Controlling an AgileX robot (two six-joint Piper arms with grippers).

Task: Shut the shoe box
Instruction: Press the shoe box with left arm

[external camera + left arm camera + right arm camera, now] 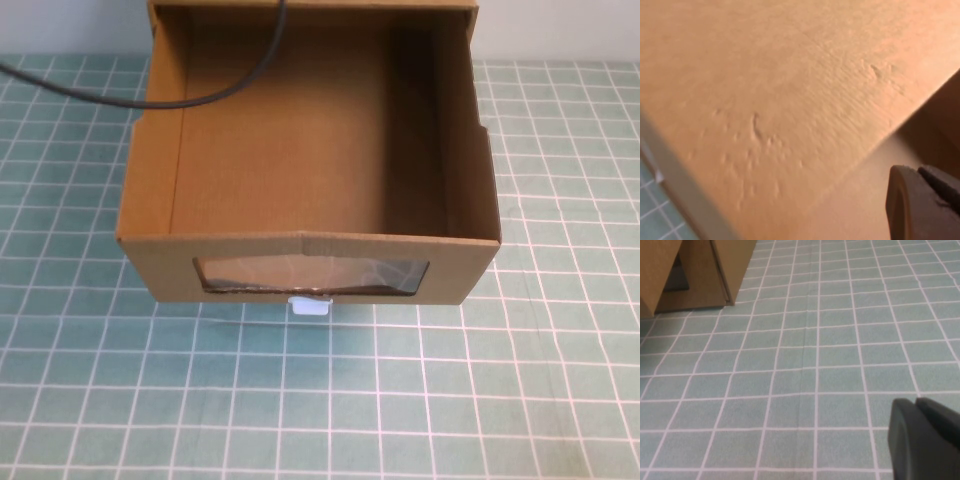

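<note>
The shoe box point(250, 262) is brown cardboard and sits in the middle of the green grid mat. Its drawer is pulled out toward me, open and empty inside. The front has a clear wrinkled window point(312, 274) with a small white tab point(309, 306) below it. Neither gripper shows in the high view. In the left wrist view my left gripper point(918, 171) is shut and empty, very close to a flat cardboard face of the box point(790, 100). In the right wrist view my right gripper point(915, 402) is shut and empty above bare mat, well away from the box point(705, 275).
A black cable point(150, 100) hangs across the back left of the open drawer. The green grid mat point(400, 400) covers the table on the near side and on both sides of the box.
</note>
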